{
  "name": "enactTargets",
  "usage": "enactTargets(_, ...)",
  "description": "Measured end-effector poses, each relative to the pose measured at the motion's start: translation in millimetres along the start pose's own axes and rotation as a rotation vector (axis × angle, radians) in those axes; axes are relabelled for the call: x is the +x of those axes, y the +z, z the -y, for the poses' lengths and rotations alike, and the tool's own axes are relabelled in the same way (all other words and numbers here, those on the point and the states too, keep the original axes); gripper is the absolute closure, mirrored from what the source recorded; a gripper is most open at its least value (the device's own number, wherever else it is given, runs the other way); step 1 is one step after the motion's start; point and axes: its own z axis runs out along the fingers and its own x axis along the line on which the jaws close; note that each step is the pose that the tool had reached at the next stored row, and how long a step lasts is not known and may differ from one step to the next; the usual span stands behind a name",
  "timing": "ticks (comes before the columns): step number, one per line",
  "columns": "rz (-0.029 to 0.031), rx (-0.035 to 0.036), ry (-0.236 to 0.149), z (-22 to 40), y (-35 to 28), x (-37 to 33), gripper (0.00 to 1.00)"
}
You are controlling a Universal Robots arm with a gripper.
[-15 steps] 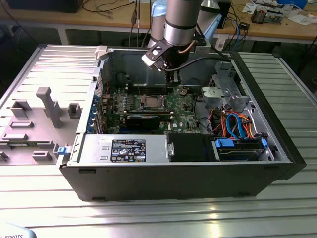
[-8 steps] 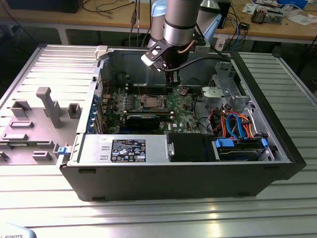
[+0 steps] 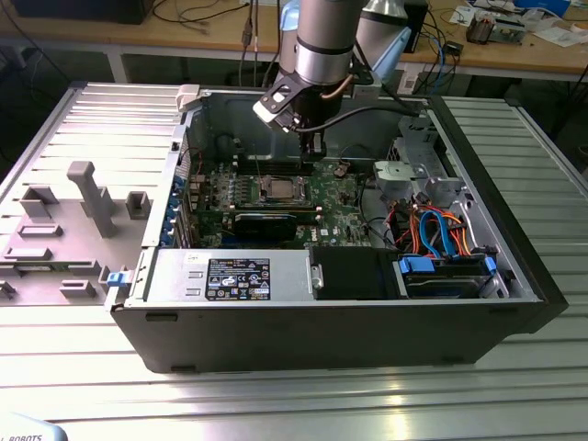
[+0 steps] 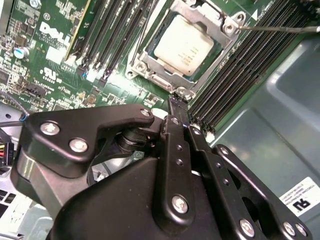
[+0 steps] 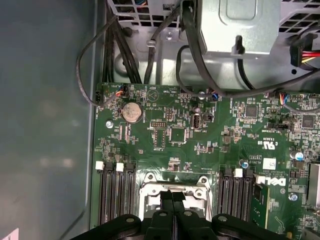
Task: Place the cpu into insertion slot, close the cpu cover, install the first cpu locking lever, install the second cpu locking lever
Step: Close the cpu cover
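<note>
1. Closest to the lens in the second wrist view is the gripper (image 4: 176, 107), its black fingers pressed together with nothing seen between them. Just past their tips lies one corner of the socket. The cpu (image 4: 184, 44) sits flat in the insertion slot (image 4: 169, 67), and the cpu cover (image 4: 146, 52) lies down around it as a silvery frame. A thin metal rod (image 4: 280, 28) runs off from another corner of the socket. It is probably a locking lever, but I cannot tell whether it is latched.
2. In the first wrist view the joined fingertips of the gripper (image 5: 172, 197) hang over one edge of the cover frame (image 5: 172, 186), their long axis pointing across the socket. The green motherboard (image 5: 210, 135) spreads out beyond.
3. In the exterior view the gripper (image 3: 310, 142) hangs inside the open computer case (image 3: 367, 331), which holds the board. The cpu (image 3: 280, 188) lies below the gripper and slightly toward the exterior view's left. The case stands on a ribbed metal table (image 3: 276, 404). By these pictures, the chip is seated and the cover looks closed.
</note>
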Motion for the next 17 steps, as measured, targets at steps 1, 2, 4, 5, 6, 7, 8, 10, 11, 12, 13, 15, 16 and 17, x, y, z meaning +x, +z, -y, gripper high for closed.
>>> enactTargets(1,-0.0001,-0.0001,0.000,1.7,0.1,-0.3,0.89)
enactTargets(2,-0.0002,0.0001,0.000,3.8,0.0,-1.2,0.89)
enactTargets(4,-0.0010,0.0000,0.000,8.7,0.0,-4.4,0.89)
enactTargets(5,-0.0010,0.0000,0.000,12.0,0.1,-5.2,0.89)
enactTargets(6,-0.0010,0.0000,-0.001,20.5,0.3,-5.1,0.89)
enactTargets(7,-0.0011,-0.0001,-0.001,29.1,0.6,-4.6,0.89)
enactTargets(8,-0.0011,0.0000,-0.001,30.0,0.6,-4.5,0.89)
enactTargets(10,-0.0009,0.0001,-0.001,30.4,0.6,-4.5,0.89)
enactTargets(11,-0.0010,0.0000,-0.001,30.6,0.6,-4.6,0.89)
enactTargets(12,-0.0010,0.0000,-0.001,30.9,0.6,-4.5,0.89)
enactTargets(13,-0.0010,0.0001,-0.001,31.0,0.6,-4.5,0.89)
enactTargets(15,-0.0010,0.0001,-0.003,32.8,1.1,-4.5,0.89)
enactTargets(16,-0.0009,0.0003,-0.011,35.5,2.3,-4.4,0.89)
enactTargets(17,-0.0009,0.0007,-0.020,37.1,3.6,-4.3,0.89)
